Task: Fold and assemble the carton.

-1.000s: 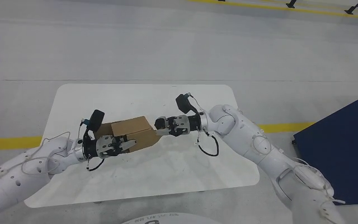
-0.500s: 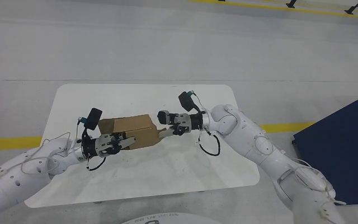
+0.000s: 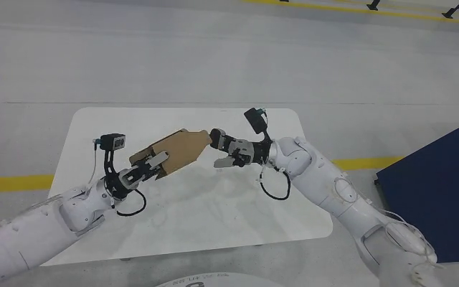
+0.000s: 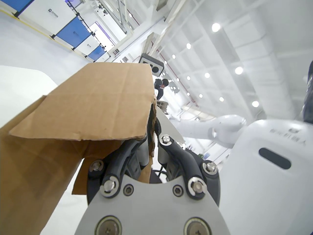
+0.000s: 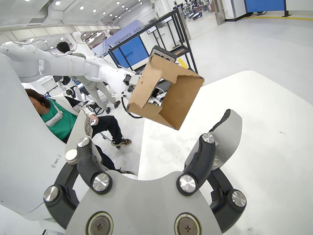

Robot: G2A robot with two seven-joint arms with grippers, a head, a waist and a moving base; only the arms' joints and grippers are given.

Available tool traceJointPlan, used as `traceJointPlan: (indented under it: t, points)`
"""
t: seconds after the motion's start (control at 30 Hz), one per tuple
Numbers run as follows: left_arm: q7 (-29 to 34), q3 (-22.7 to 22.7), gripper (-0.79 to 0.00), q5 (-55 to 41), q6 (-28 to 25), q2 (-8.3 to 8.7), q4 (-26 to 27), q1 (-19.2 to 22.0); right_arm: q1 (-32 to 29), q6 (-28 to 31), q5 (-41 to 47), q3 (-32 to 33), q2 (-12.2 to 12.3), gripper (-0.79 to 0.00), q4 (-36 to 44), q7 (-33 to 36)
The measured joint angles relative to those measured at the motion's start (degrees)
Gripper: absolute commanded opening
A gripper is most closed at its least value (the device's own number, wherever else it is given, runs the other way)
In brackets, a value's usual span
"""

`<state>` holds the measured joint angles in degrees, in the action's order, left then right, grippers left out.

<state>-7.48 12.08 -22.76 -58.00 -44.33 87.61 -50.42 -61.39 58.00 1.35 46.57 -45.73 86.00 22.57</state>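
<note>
The brown cardboard carton is held tilted above the white table. My left gripper is shut on a flap at its lower left end; in the left wrist view the fingers pinch the cardboard edge of the carton. My right gripper is open just off the carton's right end. In the right wrist view the carton shows its open end with folded flaps, a short way ahead of the open right gripper and apart from its fingers.
The bare tabletop lies below and in front of both arms. A dark blue panel stands on the floor off the table's right side. A seated person is beyond the table edge in the right wrist view.
The left arm has lifted the carton and swung it, so its right end points toward the table's far side. The right gripper moved back a little, clear of that end.
</note>
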Motion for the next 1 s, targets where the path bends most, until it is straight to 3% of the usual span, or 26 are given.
traceJointPlan:
  t: [0.1, 0.23, 0.37, 0.47, 0.6, 0.73, 0.87, 1.0]
  points:
    - [-4.0, 0.0, -0.785, 1.4, 0.0, 0.0, 0.0, 0.0, -0.3, 0.0, 0.1, 0.8, 0.1, 0.0, -0.8, -0.9]
    - [-4.2, 0.0, -0.785, 8.4, 0.0, 0.0, 0.0, 0.0, -0.5, 0.0, 0.0, 2.1, 0.2, 0.0, -1.7, -2.8]
    - [-4.0, -0.1, -0.785, 8.1, 0.0, -0.04, 0.2, -0.2, -0.6, -0.2, -0.1, 2.0, 0.2, 0.0, -1.5, -2.7]
    - [0.2, -0.5, -0.785, 2.0, 0.0, -0.49, 4.3, -1.6, -0.9, -0.6, 0.5, 1.8, -0.1, 0.0, -0.5, -2.6]
    - [14.5, 0.2, -0.785, -16.5, 0.0, -0.81, 4.7, -2.0, -1.0, 0.0, 1.9, 3.0, -0.4, 0.0, -1.5, -3.8]
    - [35.8, 1.0, -0.785, -38.7, 0.7, -1.72, 0.1, -2.1, -1.7, -0.9, 0.7, 3.9, -0.7, 0.0, -1.7, -4.6]
    - [55.2, 3.3, -0.785, -57.5, 5.8, -3.33, -4.5, -1.9, -1.9, -3.4, -1.7, 4.1, -1.1, 0.0, -0.8, -4.4]
    - [68.0, 7.9, -0.785, -68.3, 14.3, -5.12, -7.7, -3.1, -2.1, -4.8, -3.1, 4.1, -1.6, 0.0, -0.2, -4.6]
